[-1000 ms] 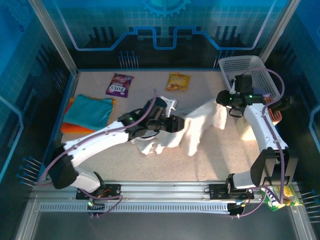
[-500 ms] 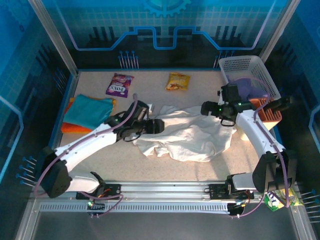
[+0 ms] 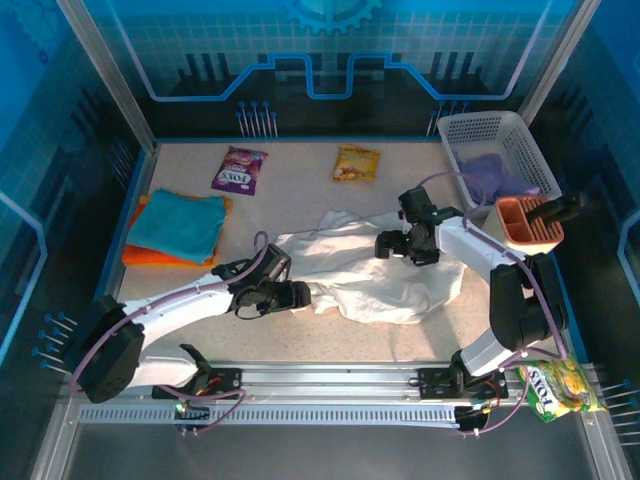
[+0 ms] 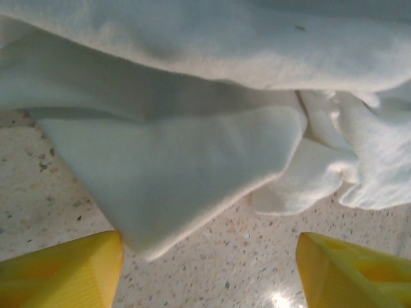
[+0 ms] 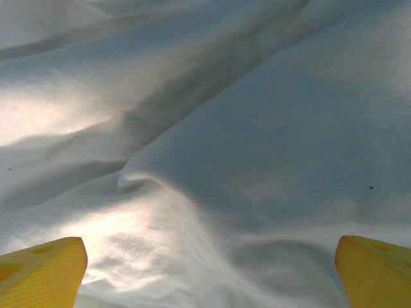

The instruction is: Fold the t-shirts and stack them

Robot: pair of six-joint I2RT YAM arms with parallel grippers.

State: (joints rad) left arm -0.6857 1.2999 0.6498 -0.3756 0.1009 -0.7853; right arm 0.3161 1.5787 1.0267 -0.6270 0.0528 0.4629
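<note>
The table (image 3: 300, 190) shows open speckled surface on the near and left sides of the white t-shirt (image 3: 375, 285), which lies crumpled mid-table with loose, wavy edges. Well left of it, the folded teal t-shirt (image 3: 180, 222) sits on the orange t-shirt (image 3: 145, 257). My left gripper (image 3: 298, 295) sits just off its left corner, fingers apart and empty. My right gripper (image 3: 388, 246) is above its upper middle, fingers spread wide.

**Both claws open, nothing gripped**

Left arm extends low, forward and to the right. The left claw (image 3: 298, 295) has its jaws parted and empty. Right arm folds in toward centre. The right claw (image 3: 386, 246) points left, its yellow fingertips (image 5: 40, 273) spread wide.
</note>
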